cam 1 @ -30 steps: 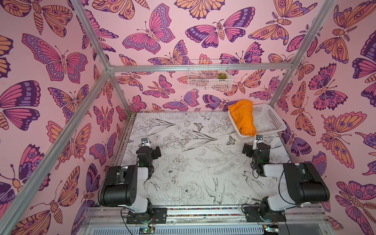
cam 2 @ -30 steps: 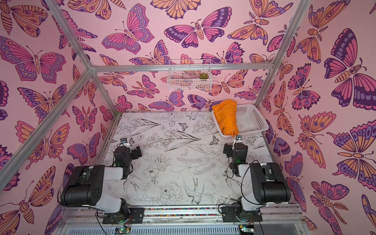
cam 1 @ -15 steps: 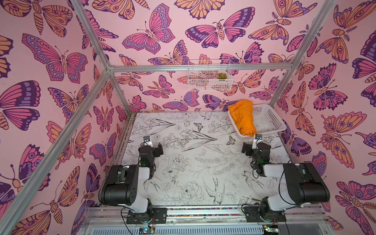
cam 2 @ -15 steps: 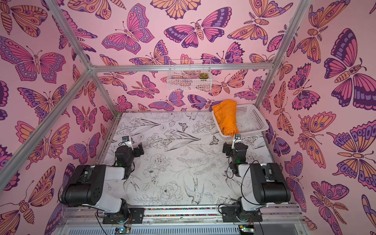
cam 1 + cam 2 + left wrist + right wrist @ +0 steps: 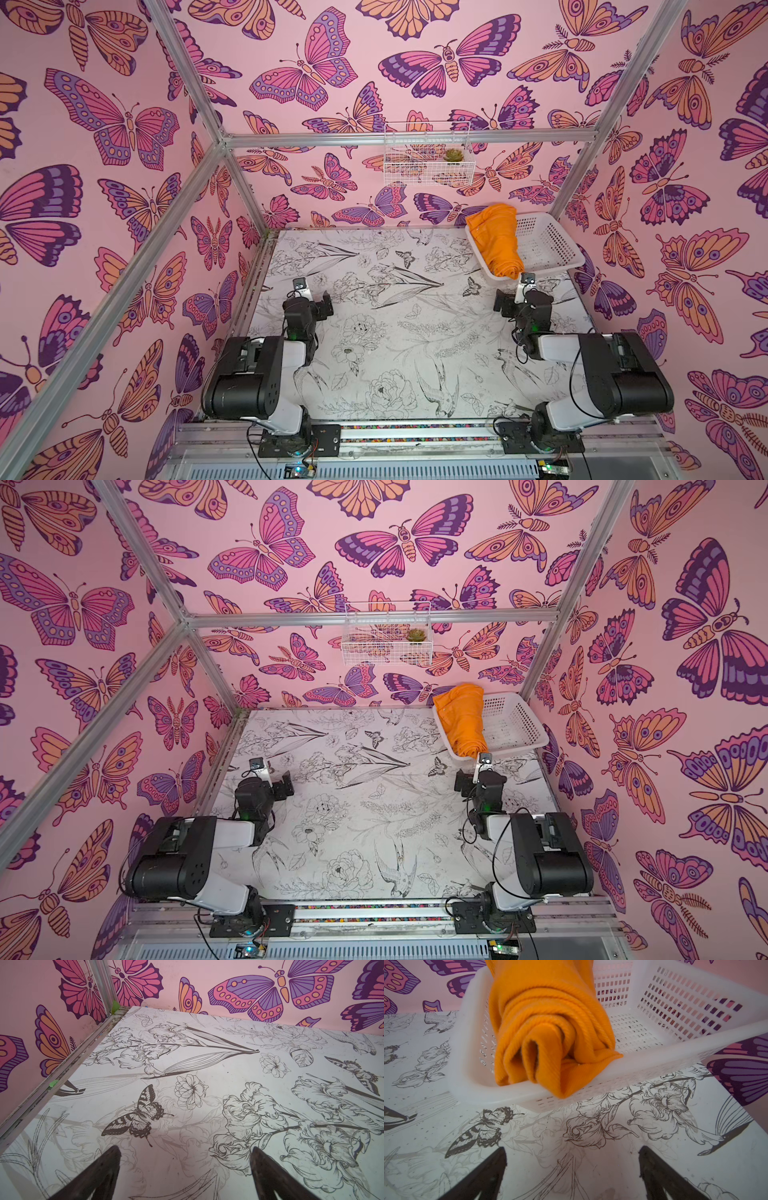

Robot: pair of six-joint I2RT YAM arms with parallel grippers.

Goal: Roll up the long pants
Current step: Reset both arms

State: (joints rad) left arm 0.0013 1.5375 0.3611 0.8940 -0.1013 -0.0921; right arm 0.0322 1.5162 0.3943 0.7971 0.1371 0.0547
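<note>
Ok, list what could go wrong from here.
1. The rolled long pants lap over the basket rim at the near end; that fold could slip out and loosen the roll.
2. In a top view the roll also rides above the basket's far wall, so it may tip off.
3. The open right fingers sit just before the basket; a forward move might snag the hanging fold.

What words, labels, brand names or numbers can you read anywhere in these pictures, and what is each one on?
No text can be read.
The long pants are plain orange, and the white basket shows no label.
The walls and table carry only drawn butterflies, flowers and birds.
The circuit board at the table's front edge is too small to show any print.
</note>
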